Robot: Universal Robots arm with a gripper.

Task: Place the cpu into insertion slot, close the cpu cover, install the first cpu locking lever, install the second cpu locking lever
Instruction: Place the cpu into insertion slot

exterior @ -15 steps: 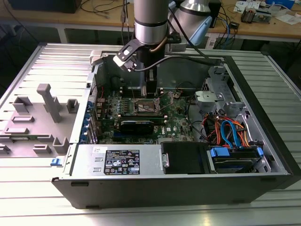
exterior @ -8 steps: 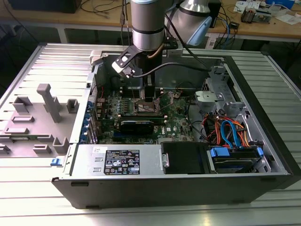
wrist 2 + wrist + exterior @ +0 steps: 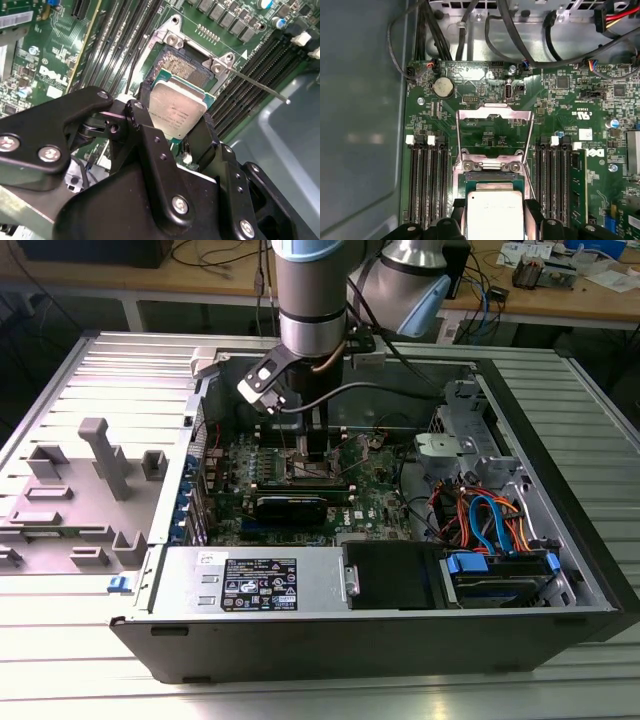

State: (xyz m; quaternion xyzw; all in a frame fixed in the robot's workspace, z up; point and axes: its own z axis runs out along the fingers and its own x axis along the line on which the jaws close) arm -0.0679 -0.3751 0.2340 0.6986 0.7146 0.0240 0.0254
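Ribbed metal table (image 3: 585,370) under open computer case (image 3: 350,642); cluttered workbench (image 3: 560,295) behind. Robot arm (image 3: 312,290) reaching down into case, over green circuit board (image 3: 375,502). Gripper (image 3: 176,120) clamped on cpu (image 3: 177,107): black fingers (image 3: 200,142) against two opposite edges, silver top facing up. Cpu held at near edge of insertion slot (image 3: 181,67), part of slot's dark centre uncovered; contact with slot not determinable. Cpu cover (image 3: 495,114) standing open, hinged back away from slot in first wrist view. Thin lever rod (image 3: 260,86) unlatched, angled out beside slot. Long black memory slots (image 3: 422,180) on both sides of socket.
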